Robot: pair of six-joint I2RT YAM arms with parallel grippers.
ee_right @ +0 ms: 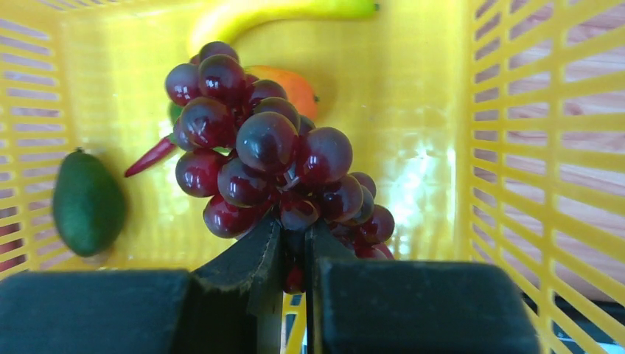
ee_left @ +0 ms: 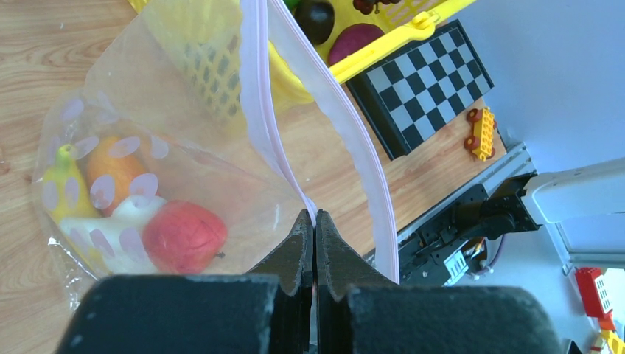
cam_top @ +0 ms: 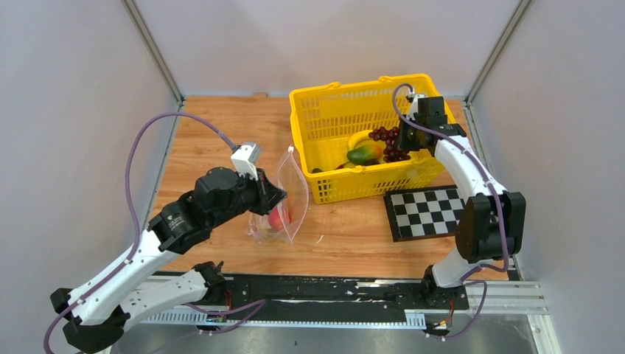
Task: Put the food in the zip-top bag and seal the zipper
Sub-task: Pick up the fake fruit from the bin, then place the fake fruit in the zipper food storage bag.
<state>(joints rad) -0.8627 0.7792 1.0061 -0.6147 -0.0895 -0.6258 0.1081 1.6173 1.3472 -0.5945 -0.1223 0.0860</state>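
Left gripper point(ee_left: 315, 218): jaws closed, pinching the mouth edge of the zip-top bag point(ee_left: 147, 96) near the middle of one side, which appears meant to hold the floppy film up

Zipper point(ee_left: 259, 96): one of its two pink strips is at the fingertips and the other bows away from it, so the mouth gapes, apparently to take more pieces

Food already in the bag: a red piece point(ee_left: 184, 237) just left of the jaws, with orange, yellow and white pieces further left, all sagging to the bottom

Basket point(cam_top: 354, 188): beyond the bag's mouth, holding the rest of the food

Right gripper point(ee_right: 293, 230): jaws closed on the grapes point(ee_right: 273, 158), gripped low so that the bunch stands beyond the tips, inside the basket

Left in the basket: a green piece point(ee_right: 88, 203) left of the jaws, a banana point(ee_right: 280, 11) far beyond them

Hard to tell: the zipper's tab; the spot where the right jaws bite, hidden by berries; whether the bunch is off the basket floor; the banana is cut off by the frame edge
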